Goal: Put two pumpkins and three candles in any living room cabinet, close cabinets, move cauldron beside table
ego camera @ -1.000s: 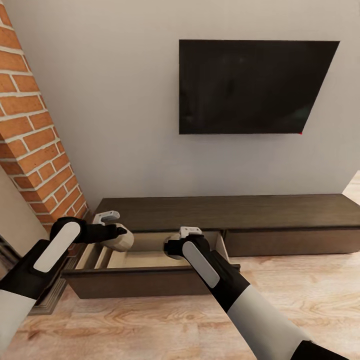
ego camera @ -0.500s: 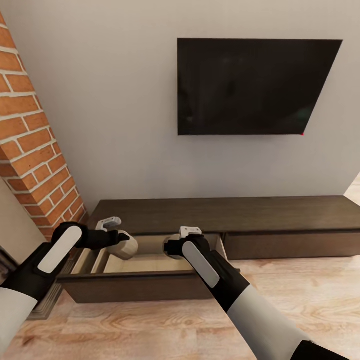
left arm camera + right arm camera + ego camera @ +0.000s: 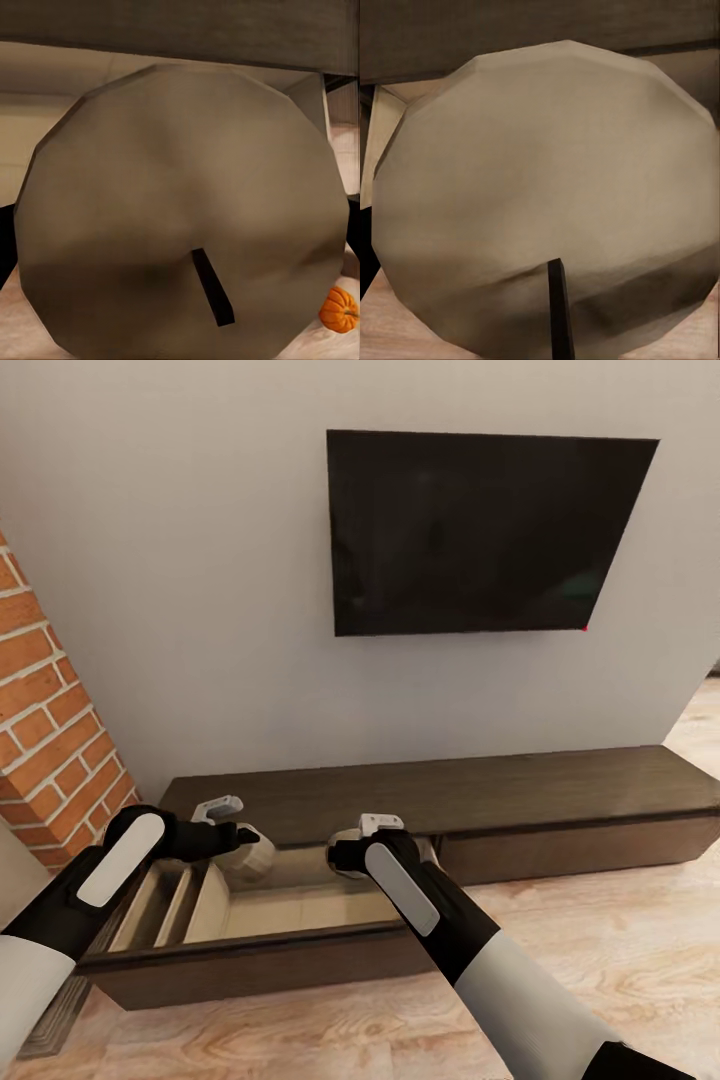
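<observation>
Nearest, a stubby beige-grey candle (image 3: 180, 210) with a short dark wick is being clasped by the left end effector (image 3: 240, 838), its faceted round face being shown close in the left wrist view. Beside it, a second candle (image 3: 547, 202) of the same dull tan, wick pointing toward the camera, is being gripped by the right end effector (image 3: 345, 855). Both are being held above the tan interior of the pulled-out drawer (image 3: 250, 960) of the long dark brown cabinet (image 3: 450, 785). A small orange ribbed pumpkin (image 3: 339, 309) is being seen on the pale floor (image 3: 620, 940). Farther back, a black television (image 3: 480, 530) is being carried by the grey wall, with red brickwork (image 3: 55, 750) at the left.
</observation>
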